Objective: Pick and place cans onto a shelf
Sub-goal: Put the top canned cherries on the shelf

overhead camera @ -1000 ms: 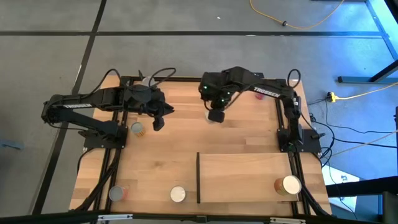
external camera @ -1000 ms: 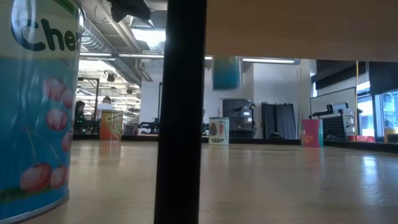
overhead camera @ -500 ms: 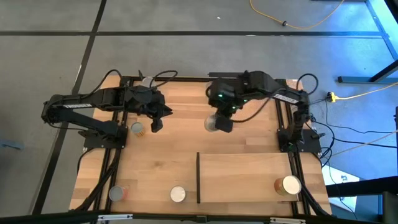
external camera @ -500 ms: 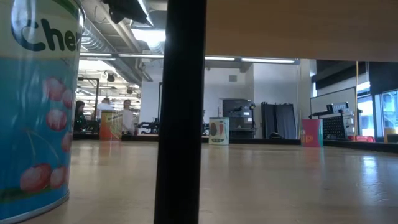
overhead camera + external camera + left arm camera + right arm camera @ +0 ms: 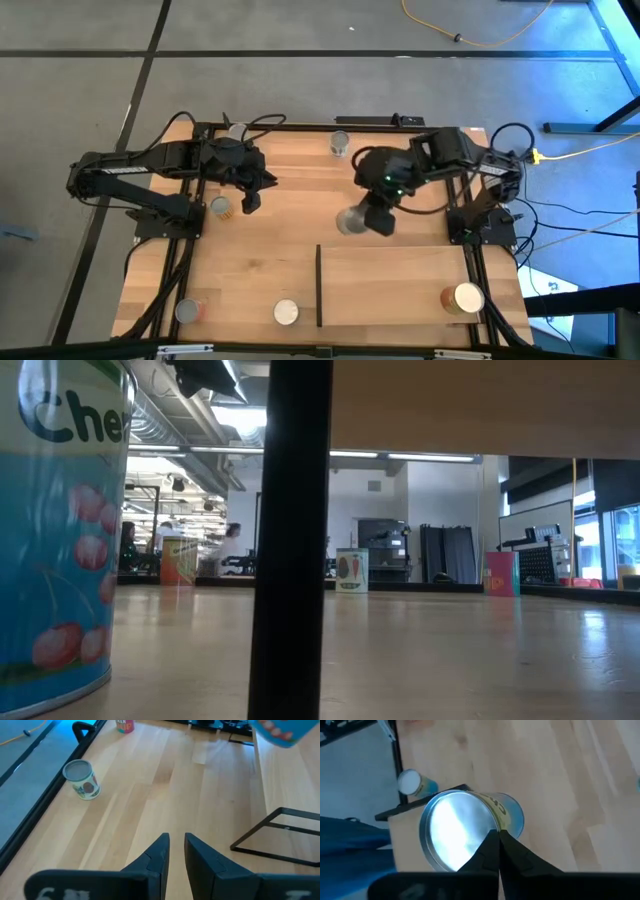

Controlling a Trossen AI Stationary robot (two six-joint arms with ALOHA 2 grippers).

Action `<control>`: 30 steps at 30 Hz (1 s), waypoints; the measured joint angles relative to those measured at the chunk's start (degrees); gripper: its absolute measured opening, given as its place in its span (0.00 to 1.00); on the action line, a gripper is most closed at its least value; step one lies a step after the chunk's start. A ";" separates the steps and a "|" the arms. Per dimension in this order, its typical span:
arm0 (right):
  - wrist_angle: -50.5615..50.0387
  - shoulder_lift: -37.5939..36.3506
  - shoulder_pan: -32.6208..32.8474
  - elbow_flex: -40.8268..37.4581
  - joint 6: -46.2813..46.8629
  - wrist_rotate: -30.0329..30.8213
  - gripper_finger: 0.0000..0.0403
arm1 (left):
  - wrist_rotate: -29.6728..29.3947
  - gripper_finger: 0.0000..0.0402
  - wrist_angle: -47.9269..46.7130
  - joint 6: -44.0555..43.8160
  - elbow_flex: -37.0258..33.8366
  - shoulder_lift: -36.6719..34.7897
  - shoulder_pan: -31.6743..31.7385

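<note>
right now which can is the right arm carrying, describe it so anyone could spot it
Start at the pale-wood shelf on the tabletop's near right. Just beyond its black-strip edge, the right gripper holds a can off the table. Unlike the other cans, it is tilted, blue-labelled and silver-topped, with the fingers shut on it.

Blue can (image 5: 60,530), near low camera: label reads "Che", rest cut off.

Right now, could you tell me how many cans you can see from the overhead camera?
7: one in the right gripper, two at the far edge, one beside the left gripper, two along the near edge, one on the shelf. Others may be hidden.
</note>
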 joint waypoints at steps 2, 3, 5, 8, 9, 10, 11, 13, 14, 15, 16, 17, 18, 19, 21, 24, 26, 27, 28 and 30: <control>-0.05 -0.70 1.24 -0.55 1.54 -0.01 0.00 | 0.02 0.13 0.01 0.00 0.00 0.00 0.00; 0.02 -1.24 1.79 -0.94 2.50 0.00 0.00 | 0.02 0.13 0.00 0.00 0.00 0.00 -0.02; 0.03 -2.65 2.71 -2.26 4.74 0.02 0.00 | 0.02 0.13 0.02 0.00 0.00 0.00 0.00; -0.03 -5.95 4.11 -5.68 8.92 1.96 0.00 | 0.02 0.13 0.00 0.00 0.00 0.00 -0.02; -0.04 -7.01 4.54 -7.00 10.35 2.42 0.00 | 0.02 0.13 0.00 0.00 0.00 0.00 -0.02; -0.06 -8.06 4.96 -8.52 11.97 2.66 0.00 | 0.02 0.13 0.00 0.01 0.00 0.00 0.00; -0.13 -9.12 5.42 -10.11 13.55 2.78 0.00 | 0.02 0.13 -0.01 0.00 0.00 0.00 0.00; -0.10 -11.07 6.60 -13.16 16.32 2.65 0.00 | 0.02 0.13 0.00 0.02 0.00 0.00 0.00; -0.09 -12.06 7.16 -14.69 17.76 2.53 0.00 | 0.02 0.13 0.00 0.00 0.00 0.00 0.00; -0.05 -13.22 7.68 -16.20 19.19 2.11 0.00 | 0.02 0.13 0.00 0.00 0.00 0.00 0.00; -0.05 -14.45 8.26 -17.76 20.79 1.87 0.00 | 0.02 0.13 0.00 0.02 0.00 0.00 0.00; -0.05 -15.55 8.80 -19.30 22.42 1.87 0.00 | 0.02 0.13 0.00 0.01 0.00 0.00 0.00; -0.05 -16.69 9.28 -20.85 24.03 1.83 0.00 | 0.00 0.13 -0.02 0.02 0.00 0.00 0.00; -0.10 -17.79 9.85 -22.29 25.66 1.83 0.00 | 0.02 0.13 0.00 0.02 0.00 0.00 0.00; -0.07 -19.77 10.89 -24.97 28.48 1.91 0.00 | 0.01 0.13 0.00 0.02 0.00 0.00 0.00; -0.01 -22.52 12.35 -28.64 31.71 1.87 0.00 | 0.00 0.13 0.00 0.02 0.00 0.00 0.00; -0.01 -24.14 13.20 -31.33 33.89 1.87 0.00 | 0.00 0.13 0.00 0.02 0.00 0.00 0.00; -0.06 -24.86 13.62 -32.60 34.95 1.79 0.00 | 0.00 0.13 0.00 0.02 0.00 0.00 0.00; -0.02 -25.65 14.12 -33.94 35.75 1.45 0.00 | 0.00 0.13 0.02 0.02 0.00 0.00 0.00; -0.03 -27.21 15.10 -36.52 37.89 0.53 0.00 | 0.00 0.13 0.01 0.02 0.00 0.00 0.00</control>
